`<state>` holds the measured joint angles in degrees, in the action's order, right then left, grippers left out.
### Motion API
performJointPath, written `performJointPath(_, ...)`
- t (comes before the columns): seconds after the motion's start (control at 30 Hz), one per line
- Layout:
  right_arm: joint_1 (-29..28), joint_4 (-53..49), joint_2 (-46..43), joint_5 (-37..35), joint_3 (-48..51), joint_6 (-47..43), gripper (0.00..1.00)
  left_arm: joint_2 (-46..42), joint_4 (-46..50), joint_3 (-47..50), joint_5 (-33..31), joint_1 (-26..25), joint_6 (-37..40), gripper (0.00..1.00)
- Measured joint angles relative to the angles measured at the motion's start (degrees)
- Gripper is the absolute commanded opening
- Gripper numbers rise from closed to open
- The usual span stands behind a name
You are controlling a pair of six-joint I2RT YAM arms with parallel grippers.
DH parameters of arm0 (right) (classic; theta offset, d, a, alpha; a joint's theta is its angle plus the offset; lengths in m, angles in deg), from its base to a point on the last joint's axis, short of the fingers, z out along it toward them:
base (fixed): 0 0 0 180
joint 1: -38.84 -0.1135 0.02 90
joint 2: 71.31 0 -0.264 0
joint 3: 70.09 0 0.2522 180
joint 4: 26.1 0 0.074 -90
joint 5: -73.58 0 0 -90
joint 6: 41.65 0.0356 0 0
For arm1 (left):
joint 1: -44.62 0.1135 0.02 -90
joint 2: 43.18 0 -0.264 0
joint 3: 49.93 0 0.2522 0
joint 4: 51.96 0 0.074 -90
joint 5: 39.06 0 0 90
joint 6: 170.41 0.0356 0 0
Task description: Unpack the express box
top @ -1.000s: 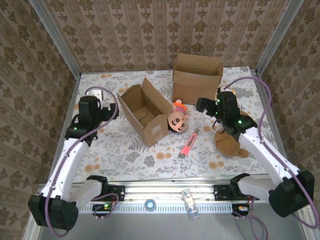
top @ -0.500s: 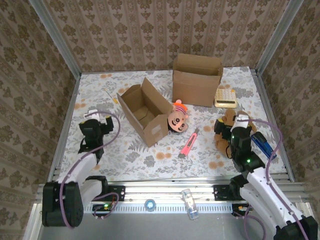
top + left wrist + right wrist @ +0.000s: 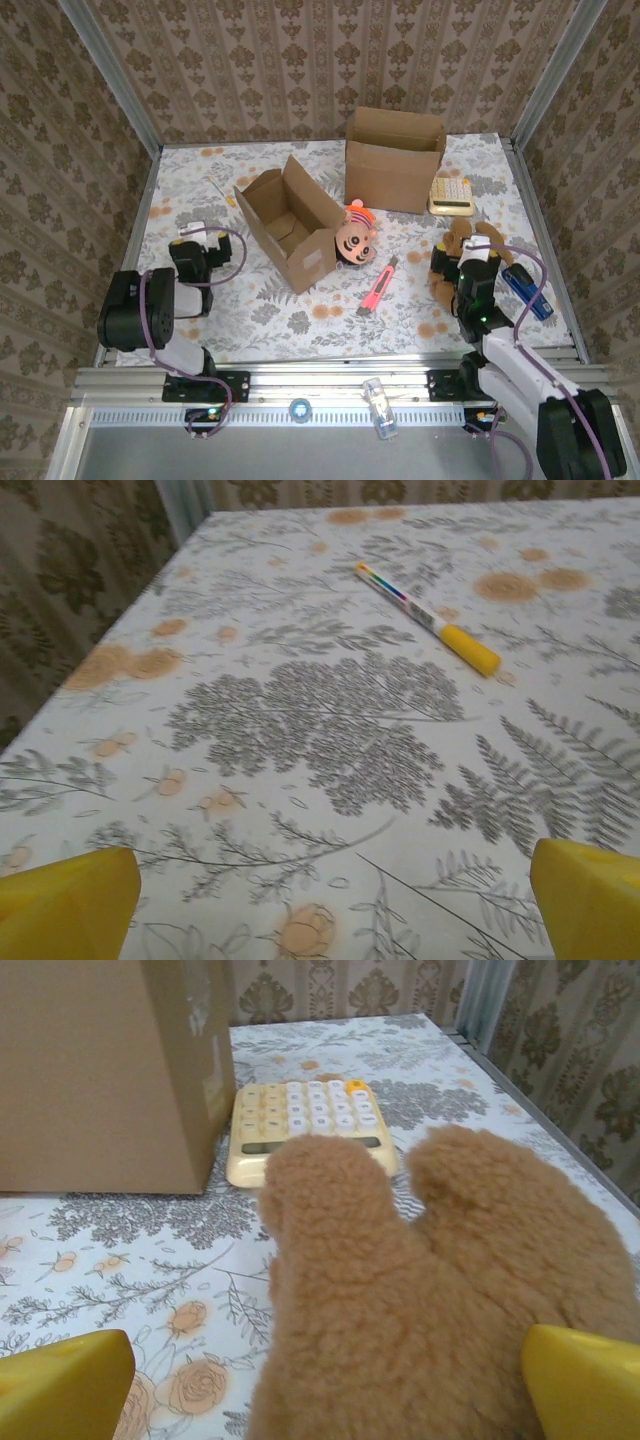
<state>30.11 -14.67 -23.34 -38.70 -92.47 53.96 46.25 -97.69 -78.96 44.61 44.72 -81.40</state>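
Left gripper (image 3: 325,900) and right gripper (image 3: 320,1380) are both retreating home, gaping wide, teddy bear (image 3: 430,1290) sitting just ahead of the right. Unpacking's probably wrapping up.

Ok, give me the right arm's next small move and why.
Probably lift the right gripper clear of the plush bear: its open fingers straddle the bear, and the tipped cardboard box looks emptied, with the doll and calculator already out.

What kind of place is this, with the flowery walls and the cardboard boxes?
Probably a robot test booth dressed up like a room at home. Patterned wallpaper hangs inside a bare metal frame, and the left arm and right arm are bolted to a rail at the edge of the flowered table.
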Motion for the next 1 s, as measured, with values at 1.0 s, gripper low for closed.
performJointPath(1.0, 8.2, 25.59, 38.66, 19.04, -14.58, -4.02, 1.0, -0.02, 4.28, -5.81, 8.39, -0.81, 4.28, 1.0)
